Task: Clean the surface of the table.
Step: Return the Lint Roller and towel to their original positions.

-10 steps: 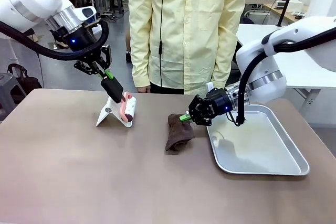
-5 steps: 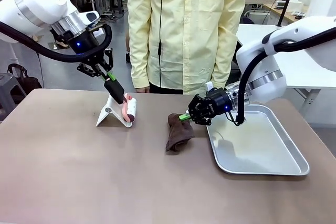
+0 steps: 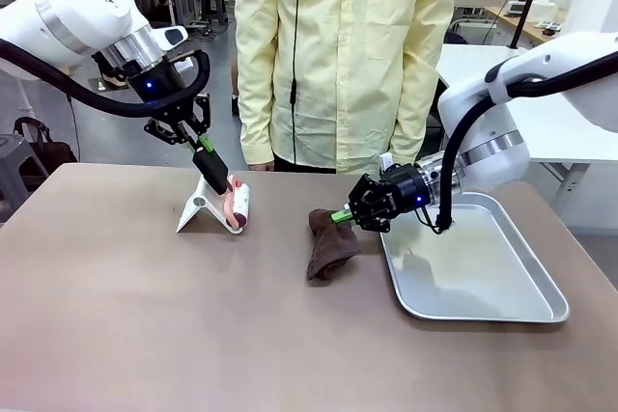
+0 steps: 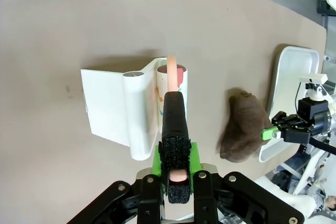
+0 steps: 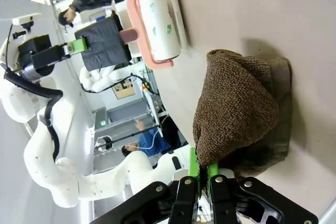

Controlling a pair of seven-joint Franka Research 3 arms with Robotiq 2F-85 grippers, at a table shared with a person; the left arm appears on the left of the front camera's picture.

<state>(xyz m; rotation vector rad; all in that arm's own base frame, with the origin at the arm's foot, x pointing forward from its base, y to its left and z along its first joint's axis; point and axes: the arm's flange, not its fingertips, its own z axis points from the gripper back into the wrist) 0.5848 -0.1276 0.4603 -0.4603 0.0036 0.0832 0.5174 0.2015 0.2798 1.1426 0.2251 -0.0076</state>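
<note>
Worktop (image 3: 145,315), wide matte taupe, awaiting wiping: left pincer (image 4: 177,174) clamped on black-handled lint roller (image 4: 169,95); right pincer (image 3: 340,215) pinching brown towelling cloth (image 3: 330,246), about to let it go.

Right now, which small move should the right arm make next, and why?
Probably open the gripper and release the brown cloth on the table. The right gripper is shut on the cloth's upper edge, its lower part already lies on the tabletop, and the left gripper holds the lint roller apart.
</note>
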